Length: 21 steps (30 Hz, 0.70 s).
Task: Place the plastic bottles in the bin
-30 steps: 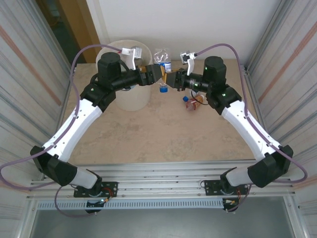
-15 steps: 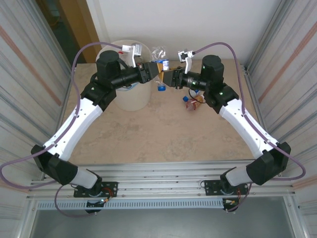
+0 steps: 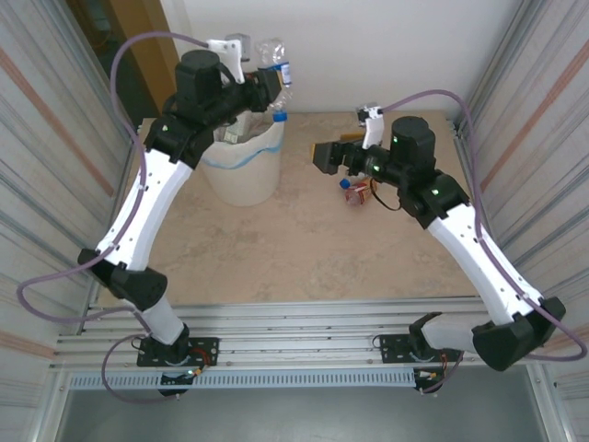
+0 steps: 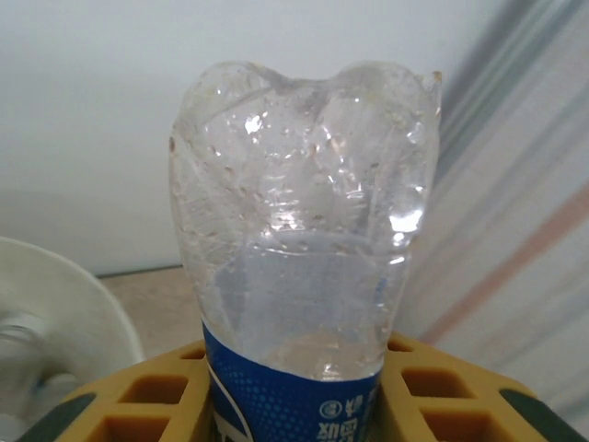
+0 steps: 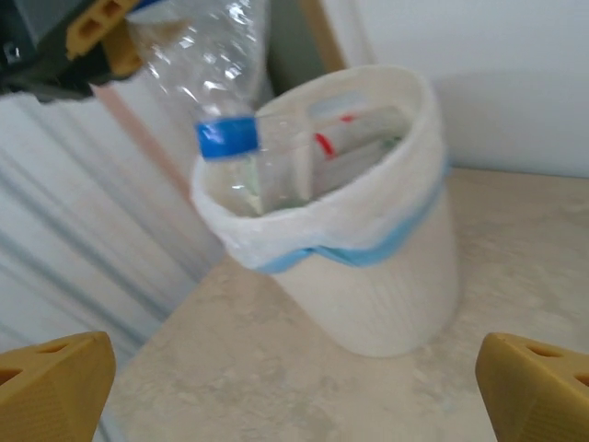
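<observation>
Clear plastic bottle (image 3: 274, 66) sits clenched in the left end effector (image 3: 266, 89), whose yellow fingers (image 4: 138, 396) press in on both sides of its blue label. In the left wrist view the crumpled clear base of the bottle (image 4: 299, 239) points up and away from the left end effector (image 4: 294, 405). It is held upside down: its blue cap (image 5: 227, 136) hangs lowest, at the mouth of the bin (image 5: 386, 276) and close to the rim. The left arm reaches up and over the bin (image 3: 241, 170), which stands on the far left part of the tabletop (image 3: 304, 249).

The bin is round and cream-white, lined with a whitish bag with a blue band (image 5: 368, 253) folded over the rim. Inside it lie other bottles (image 5: 345, 138) with white and red labels.

The right end effector (image 3: 324, 157) is released, its yellow fingers (image 5: 55, 382) spread wide with nothing between them. It hovers above the tabletop and faces the bin, well apart from it. Just beside the right arm, a small brownish bottle (image 3: 359, 194) with a blue cap lies on the tabletop
</observation>
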Tool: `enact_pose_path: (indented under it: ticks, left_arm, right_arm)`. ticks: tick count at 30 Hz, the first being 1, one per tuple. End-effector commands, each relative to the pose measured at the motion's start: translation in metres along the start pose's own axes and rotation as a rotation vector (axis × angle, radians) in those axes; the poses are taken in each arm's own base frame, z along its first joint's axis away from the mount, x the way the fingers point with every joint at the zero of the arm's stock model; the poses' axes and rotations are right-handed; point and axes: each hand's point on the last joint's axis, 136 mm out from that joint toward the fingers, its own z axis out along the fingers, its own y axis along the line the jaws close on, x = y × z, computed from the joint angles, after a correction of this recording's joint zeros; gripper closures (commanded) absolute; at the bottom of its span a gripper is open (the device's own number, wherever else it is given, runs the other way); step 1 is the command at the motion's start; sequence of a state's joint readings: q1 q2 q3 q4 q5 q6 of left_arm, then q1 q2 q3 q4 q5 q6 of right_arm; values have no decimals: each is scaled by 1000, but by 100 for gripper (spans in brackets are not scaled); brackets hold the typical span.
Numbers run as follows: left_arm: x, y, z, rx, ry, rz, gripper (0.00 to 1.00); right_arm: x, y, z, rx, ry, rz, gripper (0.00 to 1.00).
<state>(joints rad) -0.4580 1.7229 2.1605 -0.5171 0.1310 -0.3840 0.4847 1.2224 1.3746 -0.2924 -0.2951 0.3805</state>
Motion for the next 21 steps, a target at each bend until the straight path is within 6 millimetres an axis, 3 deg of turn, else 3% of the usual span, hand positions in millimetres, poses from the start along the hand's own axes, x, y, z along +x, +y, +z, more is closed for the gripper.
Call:
enact_pose_path:
  ticks: [1, 10, 21]
  left_arm:
    - [11, 51, 14, -176, 65, 21, 76]
    - [2, 90, 48, -254, 15, -67, 76]
    - [37, 137, 74, -401, 42, -164, 73]
  right_arm:
    - [14, -33, -20, 178, 6, 14, 2]
    - [36, -52, -40, 260, 25, 35, 2]
    - [56, -61, -38, 276, 57, 79, 2]
